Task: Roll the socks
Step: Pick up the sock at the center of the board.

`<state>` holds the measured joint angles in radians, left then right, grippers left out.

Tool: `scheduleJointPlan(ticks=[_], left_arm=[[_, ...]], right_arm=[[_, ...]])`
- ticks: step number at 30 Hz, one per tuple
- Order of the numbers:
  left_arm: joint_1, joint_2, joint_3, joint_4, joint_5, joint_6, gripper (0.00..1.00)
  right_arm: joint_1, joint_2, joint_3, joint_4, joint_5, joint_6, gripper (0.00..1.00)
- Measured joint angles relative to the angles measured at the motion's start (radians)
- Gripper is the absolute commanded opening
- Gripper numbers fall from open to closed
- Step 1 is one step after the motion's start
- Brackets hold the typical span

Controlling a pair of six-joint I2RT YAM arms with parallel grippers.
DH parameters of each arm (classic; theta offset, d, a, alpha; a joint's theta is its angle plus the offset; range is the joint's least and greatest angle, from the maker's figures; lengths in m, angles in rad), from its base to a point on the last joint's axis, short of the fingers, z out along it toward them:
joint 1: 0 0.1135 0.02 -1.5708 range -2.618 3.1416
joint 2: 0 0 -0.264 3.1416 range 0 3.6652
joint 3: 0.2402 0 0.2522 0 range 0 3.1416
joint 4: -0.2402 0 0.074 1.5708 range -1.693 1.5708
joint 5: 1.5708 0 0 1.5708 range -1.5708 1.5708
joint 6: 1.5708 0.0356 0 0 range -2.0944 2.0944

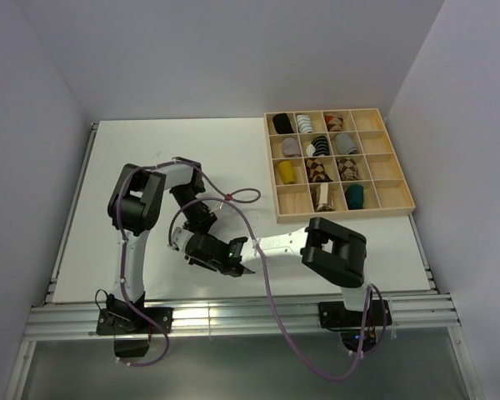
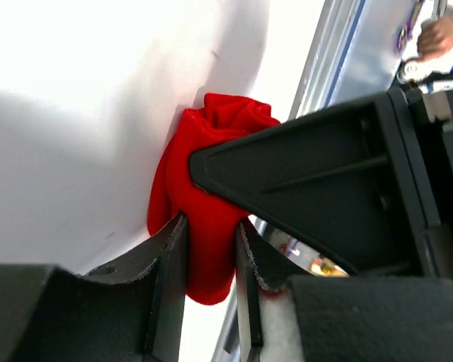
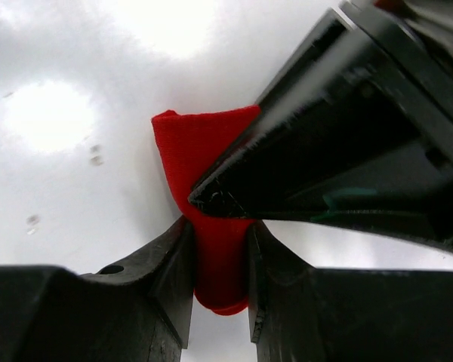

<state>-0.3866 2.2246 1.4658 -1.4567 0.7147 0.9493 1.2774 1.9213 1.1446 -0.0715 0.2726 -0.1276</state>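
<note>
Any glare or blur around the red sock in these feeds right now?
Left wrist: the table is blown out to white at upper left; the red sock is sharp, with readable folds. Right wrist: two glare patches on the table, and the sock is a flat saturated red. Top external: evenly lit, but the sock does not show.

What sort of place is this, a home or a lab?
Likely a robot test booth, not a home: bare white walls box in a white table, two black-and-white robot arms are bolted to a metal rail, and a wooden grid tray holds rolled socks.
</note>
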Motion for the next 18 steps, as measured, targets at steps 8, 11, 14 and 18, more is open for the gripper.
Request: scheduleJointPlan(ticks=[8,11,14,18], left_arm=[[0.096,-0.003,0.071,0.015,0.049,-0.012,0.32],[0.146,-0.032,0.079,0.059,0.052,-0.053,0.28],[0.226,-0.106,0.079,0.213,0.011,-0.146,0.23],[0.338,-0.249,0.064,0.426,-0.049,-0.293,0.2]], right_arm=[[-0.052,0.002,0.0,0.034,-0.019,0.029,0.0],[-0.079,0.001,0.0,0.036,-0.049,0.053,0.0],[-0.106,-0.004,0.002,0.021,-0.098,0.076,0.0],[-0.14,-0.005,0.021,-0.011,-0.156,0.122,0.0]])
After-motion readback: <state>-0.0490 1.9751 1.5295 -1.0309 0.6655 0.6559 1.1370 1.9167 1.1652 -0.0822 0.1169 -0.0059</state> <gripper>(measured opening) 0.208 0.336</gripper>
